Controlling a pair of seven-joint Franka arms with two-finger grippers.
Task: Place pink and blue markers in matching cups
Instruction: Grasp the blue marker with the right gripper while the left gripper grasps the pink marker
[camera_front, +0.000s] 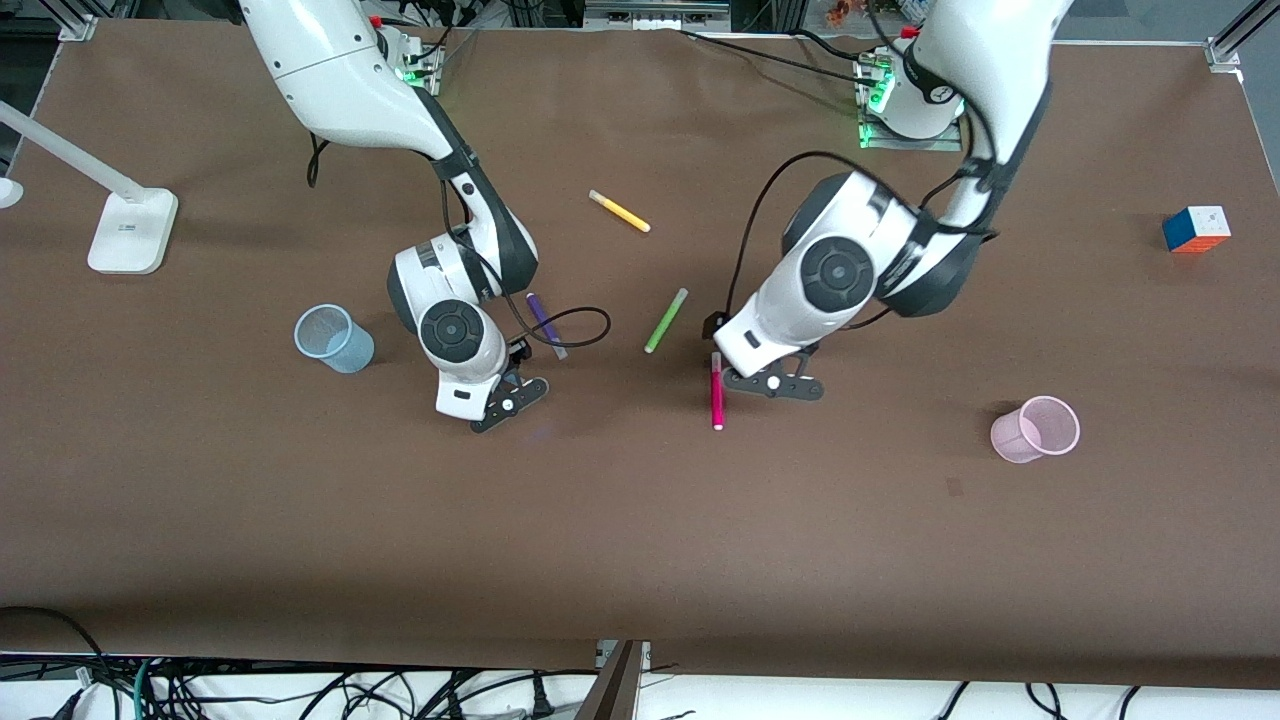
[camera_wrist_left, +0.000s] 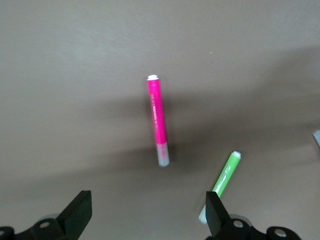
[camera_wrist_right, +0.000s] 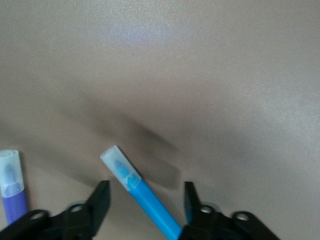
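Both pickups are pending: your spread left gripper (camera_wrist_left: 145, 216) is still high above the table, the pink marker (camera_wrist_left: 157, 119) ahead of it at centre frame, your open right gripper (camera_wrist_right: 146, 202) straddles the blue marker (camera_wrist_right: 142, 195) at the lower edge, so close the right one next.

Both arms reach over the bench, wrists bent down, left gripper (camera_front: 775, 385) with jaws spread wide, right gripper (camera_front: 510, 403) jaws parted too.

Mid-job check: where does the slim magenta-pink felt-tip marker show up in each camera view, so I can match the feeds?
Front view: the slim magenta-pink marker lies on the brown table, beside the left gripper.
Left wrist view: it lies mid-picture, ahead of the open fingers.
Right wrist view: not in it.
Shared landmark: the lime green marker, close by in the front and left wrist views.
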